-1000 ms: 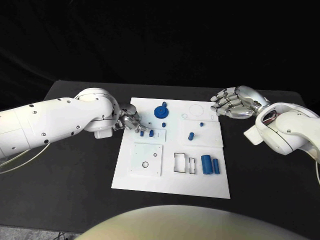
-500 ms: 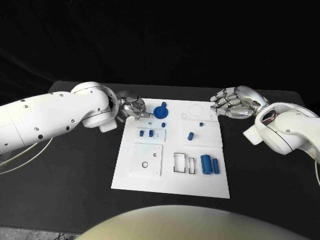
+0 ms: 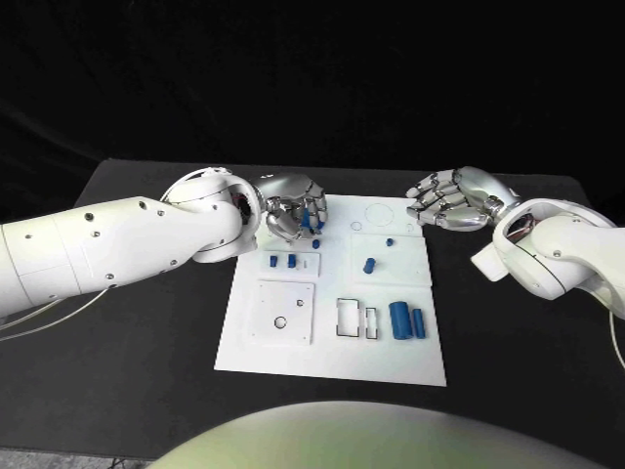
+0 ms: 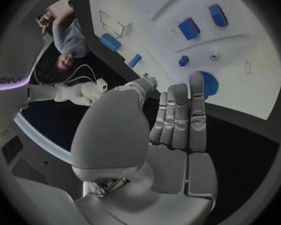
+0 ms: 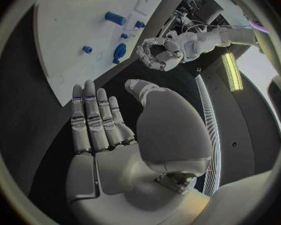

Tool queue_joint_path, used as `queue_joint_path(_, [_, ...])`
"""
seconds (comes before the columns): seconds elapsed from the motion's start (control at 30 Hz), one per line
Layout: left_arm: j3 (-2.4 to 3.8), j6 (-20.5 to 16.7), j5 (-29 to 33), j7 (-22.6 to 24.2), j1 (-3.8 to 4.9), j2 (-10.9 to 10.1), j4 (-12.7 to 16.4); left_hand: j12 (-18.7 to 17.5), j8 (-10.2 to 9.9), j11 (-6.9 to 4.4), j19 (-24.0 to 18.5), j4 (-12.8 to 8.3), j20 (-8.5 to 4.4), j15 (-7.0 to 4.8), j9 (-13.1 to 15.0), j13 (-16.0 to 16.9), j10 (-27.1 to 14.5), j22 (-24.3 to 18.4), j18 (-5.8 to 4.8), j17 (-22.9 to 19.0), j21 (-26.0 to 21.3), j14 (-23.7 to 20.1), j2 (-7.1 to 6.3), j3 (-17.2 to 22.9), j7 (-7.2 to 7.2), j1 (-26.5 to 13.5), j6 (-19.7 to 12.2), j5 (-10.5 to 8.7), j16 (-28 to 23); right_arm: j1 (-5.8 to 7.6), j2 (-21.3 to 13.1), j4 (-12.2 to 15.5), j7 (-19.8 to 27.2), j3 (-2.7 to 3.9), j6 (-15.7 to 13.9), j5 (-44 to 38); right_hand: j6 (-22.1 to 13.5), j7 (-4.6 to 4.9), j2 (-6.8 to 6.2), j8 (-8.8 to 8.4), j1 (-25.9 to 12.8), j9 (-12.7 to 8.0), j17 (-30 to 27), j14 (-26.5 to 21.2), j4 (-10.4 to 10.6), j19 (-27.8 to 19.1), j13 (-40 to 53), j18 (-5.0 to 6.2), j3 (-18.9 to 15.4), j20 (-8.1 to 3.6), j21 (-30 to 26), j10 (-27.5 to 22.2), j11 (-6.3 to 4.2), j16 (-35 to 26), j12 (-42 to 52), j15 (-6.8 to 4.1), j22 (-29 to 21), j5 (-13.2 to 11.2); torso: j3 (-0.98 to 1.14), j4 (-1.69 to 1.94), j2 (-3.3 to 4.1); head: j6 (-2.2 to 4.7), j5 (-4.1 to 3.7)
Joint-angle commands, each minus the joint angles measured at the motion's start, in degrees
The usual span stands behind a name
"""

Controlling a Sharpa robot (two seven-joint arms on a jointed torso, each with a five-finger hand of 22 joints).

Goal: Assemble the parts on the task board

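Note:
The white task board (image 3: 327, 352) lies in the middle of the black table. My left hand (image 3: 292, 206) hovers over its far left corner, fingers apart and holding nothing, its fingertips (image 4: 197, 85) just short of a round blue part (image 3: 314, 221) (image 4: 210, 83). Two small blue pegs (image 3: 284, 261) stand below it, a short blue part (image 3: 372, 264) lies mid-board, and two blue cylinders (image 3: 408, 320) lie near the right edge. My right hand (image 3: 453, 199) (image 5: 100, 120) is empty, with straight fingers, past the board's far right corner.
The board carries a square plate with a hole (image 3: 284, 311) and rectangular slots (image 3: 353, 318). Bare black table (image 3: 538, 371) runs around the board on all sides. From the right wrist, my left hand (image 5: 158, 52) is seen across the board (image 5: 65, 30).
My left hand has left the small pegs at the board's left and moved toward the far edge, beside the round blue part. The right hand has stayed put.

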Motion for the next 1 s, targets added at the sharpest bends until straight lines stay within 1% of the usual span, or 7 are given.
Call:
queue_joint_path(0.03, [-0.42,-2.3,-12.9,5.6,-0.02,1.1,-1.2,-1.5,-1.5,0.04,0.4,-0.6,-0.4,-0.42,-1.0,-1.4,0.1,0.5,1.1,-0.4,0.2,0.5,-0.83,-0.3,-0.91,0.0,1.3,0.35,0.4,-0.04,0.2,0.0,0.2,0.0,1.1,-0.3,-0.4,4.95,0.3,0.35,-0.3,-0.1,-0.1,-0.4,-0.2,-0.2,-0.1,0.73,0.1,0.02,-0.1,-0.3,0.09,-0.3,-0.1,0.05,-0.1,0.2,0.04,0.05,-0.02,0.01,-0.02])
queue_joint_path(0.1, [-0.65,-1.5,-15.6,5.8,-0.04,1.8,-1.8,-2.5,-2.5,0.2,0.5,-0.6,-0.58,-0.65,-1.6,-2.2,-0.6,0.8,1.03,-0.6,0.4,0.6,-1.65,-1.0,-1.33,-0.7,1.4,0.24,0.7,-0.04,0.2,0.0,0.2,0.0,1.1,-0.3,-0.4,4.95,0.3,0.35,-0.3,-0.1,-0.1,-0.4,-0.2,-0.2,-0.1,0.73,0.1,0.02,-0.1,-0.3,0.09,-0.3,-0.1,0.05,-0.1,0.2,0.04,0.02,0.0,0.01,-0.01])
queue_joint_path(0.2, [-0.93,-0.2,-18.0,5.9,-0.05,2.8,-2.6,-3.3,-3.3,-0.19,1.5,-0.8,-0.9,-1.04,-2.0,-3.0,-1.0,2.1,0.67,0.9,2.8,2.0,-2.11,-2.3,-1.81,-1.3,2.1,-1.5,2.9,-0.04,0.3,0.0,0.3,0.0,0.9,-0.3,-0.4,4.95,0.3,0.35,-0.3,-0.1,-0.1,-0.4,-0.2,-0.2,-0.1,0.73,0.1,0.02,-0.1,-0.3,0.09,-0.3,-0.1,0.05,-0.1,0.2,-0.04,0.04,0.08,0.01,-0.1])
queue_joint_path(0.3, [-1.12,0.9,-19.5,5.8,-0.06,3.6,-3.3,-3.8,-4.1,-0.61,3.2,-1.2,-1.21,-1.41,-2.4,-3.7,-0.9,4.3,-0.01,3.4,6.9,4.1,-1.97,-3.3,-1.84,-1.2,3.0,-3.52,6.5,-0.04,0.4,0.0,0.3,0.0,0.9,-0.3,-0.4,4.95,0.33,0.37,-0.3,-0.1,-0.1,-0.4,-0.2,-0.2,-0.1,0.74,0.1,0.02,-0.1,-0.3,0.09,-0.3,0.0,0.05,-0.1,0.2,-0.06,0.0,0.04,0.01,-0.03])
queue_joint_path(0.47, [-1.28,3.9,-21.5,5.4,-0.07,4.6,-4.4,-4.2,-5.6,-1.26,4.7,-1.6,-1.69,-1.87,-2.9,-4.8,-0.1,7.8,-0.73,8.8,11.9,7.8,-1.85,-4.2,-1.78,-1.0,5.9,-5.22,13.7,-0.04,0.4,0.0,0.3,0.0,0.8,-0.3,-0.4,4.96,0.34,0.38,-0.3,-0.1,-0.1,-0.4,-0.2,-0.2,-0.1,0.74,0.1,0.03,-0.1,-0.3,0.09,-0.3,0.0,0.05,-0.1,0.2,0.0,0.01,-0.03,0.01,-0.07])
queue_joint_path(0.63, [-1.33,5.1,-22.5,4.9,-0.08,5.2,-5.1,-4.4,-6.6,-1.45,5.6,-1.6,-1.85,-2.02,-3.0,-5.3,0.4,9.8,-1.18,11.1,15.1,9.2,-1.79,-4.6,-1.64,-0.9,6.8,-5.77,16.7,-0.04,0.5,-0.1,0.3,0.0,0.8,-0.3,-0.4,4.96,0.34,0.38,-0.3,-0.1,-0.1,-0.4,-0.2,-0.2,-0.1,0.74,0.1,0.03,-0.1,-0.3,0.09,-0.3,0.0,0.05,-0.1,0.2,0.04,0.08,-0.01,0.01,-0.1])
queue_joint_path(1.0, [-1.35,7.5,-23.5,3.9,-0.08,6.5,-6.8,-4.7,-7.6,-1.25,6.5,-1.7,-1.84,-1.9,-3.1,-5.8,0.9,11.8,-1.65,13.1,18.3,10.4,-1.58,-4.6,-1.29,-0.7,7.5,-5.66,19.6,-0.04,0.5,-0.1,0.3,0.0,0.8,-0.3,-0.4,4.96,0.34,0.38,-0.3,-0.1,-0.1,-0.4,-0.2,-0.2,-0.1,0.74,0.1,0.03,-0.1,-0.3,0.09,-0.3,0.0,0.05,-0.1,0.2,-0.01,0.02,0.01,0.01,-0.21])
